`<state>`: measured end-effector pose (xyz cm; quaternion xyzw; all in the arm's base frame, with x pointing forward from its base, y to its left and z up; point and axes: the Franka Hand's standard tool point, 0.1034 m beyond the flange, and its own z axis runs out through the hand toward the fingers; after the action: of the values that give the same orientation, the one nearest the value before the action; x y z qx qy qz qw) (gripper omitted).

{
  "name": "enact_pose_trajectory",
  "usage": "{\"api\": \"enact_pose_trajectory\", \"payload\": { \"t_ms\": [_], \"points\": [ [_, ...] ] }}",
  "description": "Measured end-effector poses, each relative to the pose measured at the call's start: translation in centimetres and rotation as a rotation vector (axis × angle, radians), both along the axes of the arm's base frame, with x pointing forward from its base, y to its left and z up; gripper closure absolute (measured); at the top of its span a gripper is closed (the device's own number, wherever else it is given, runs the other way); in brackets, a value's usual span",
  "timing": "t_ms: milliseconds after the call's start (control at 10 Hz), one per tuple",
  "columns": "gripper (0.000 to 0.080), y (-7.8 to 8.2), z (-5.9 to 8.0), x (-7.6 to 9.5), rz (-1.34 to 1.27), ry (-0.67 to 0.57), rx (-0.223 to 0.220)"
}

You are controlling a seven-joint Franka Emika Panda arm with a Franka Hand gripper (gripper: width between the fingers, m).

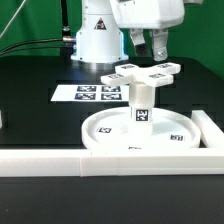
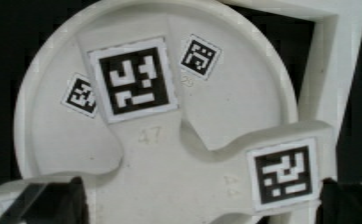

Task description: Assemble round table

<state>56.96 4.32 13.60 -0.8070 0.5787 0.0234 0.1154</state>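
Table: the black work surface [image 1: 30, 85] carries everything, with the arm working near its middle.
Border bars: long white bars [image 1: 60, 160] run along the near edge and up the exterior view's right side, forming a corner; they likely act as a stop so parts cannot slide.
Round disc: the large rimmed disc [image 1: 105, 133] lies flat, pushed into that corner and touching the near bar, probably so it stays put against turning forces.
Marker board: the flat white sheet of tags [image 1: 85, 93] lies just beyond the disc, toward the exterior view's left, carrying nothing.
Leg: the short cylinder leg [image 1: 140, 103] stands upright from the disc's centre, seemingly already joined.
Cross base: the cross-shaped base [image 1: 141, 71] sits level on top of the leg; the wrist view shows its tagged arm [image 2: 284, 168] close up above the disc [image 2: 142, 150].
Gripper: the gripper [image 1: 151, 47] hangs just above the base's far side, fingers spread apart and holding nothing, seemingly placed to grasp or turn it.
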Motion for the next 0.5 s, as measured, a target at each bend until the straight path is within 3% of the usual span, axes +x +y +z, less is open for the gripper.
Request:
{"api": "enact_pose_trajectory", "payload": {
  "t_ms": [500],
  "points": [
    [0.0151,-0.45,-0.44,0.00,0.404,-0.081,-0.045]
  ]
}}
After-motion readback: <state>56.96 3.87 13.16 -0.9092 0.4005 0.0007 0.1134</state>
